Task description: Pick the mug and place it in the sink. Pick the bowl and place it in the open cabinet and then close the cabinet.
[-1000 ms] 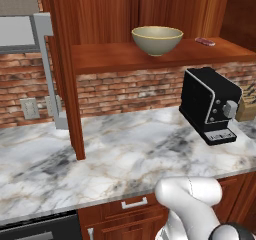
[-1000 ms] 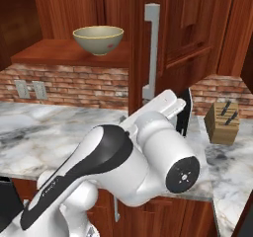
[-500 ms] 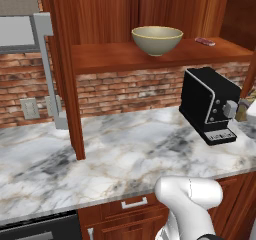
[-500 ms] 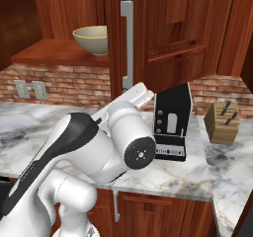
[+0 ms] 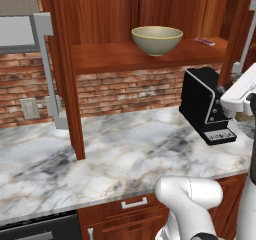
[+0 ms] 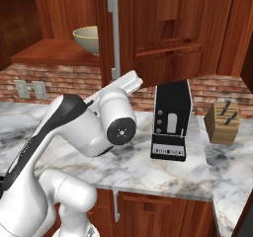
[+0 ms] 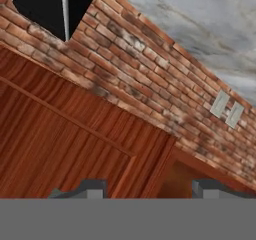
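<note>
Gripper (image 7: pixel 147 189) with its two finger tips standing apart and nothing between them, facing a panelled reddish-brown cabinet door (image 7: pixel 65 139); beyond it a red brick wall (image 7: pixel 150 79) with two pale wall outlets (image 7: pixel 226 109), and past that the grey-veined marble counter (image 7: pixel 210 29). In the left base view, the olive-beige bowl (image 5: pixel 157 39) rests upright on the inner shelf (image 5: pixel 125 59) of the cabinet (image 5: pixel 65 74), whose door stands swung open, its edge partly covering the bowl in the right base view. A black coffee machine (image 5: pixel 204 105) stands on the counter below the shelf, and a wooden knife block (image 6: pixel 223 123) stands to its right, well apart
</note>
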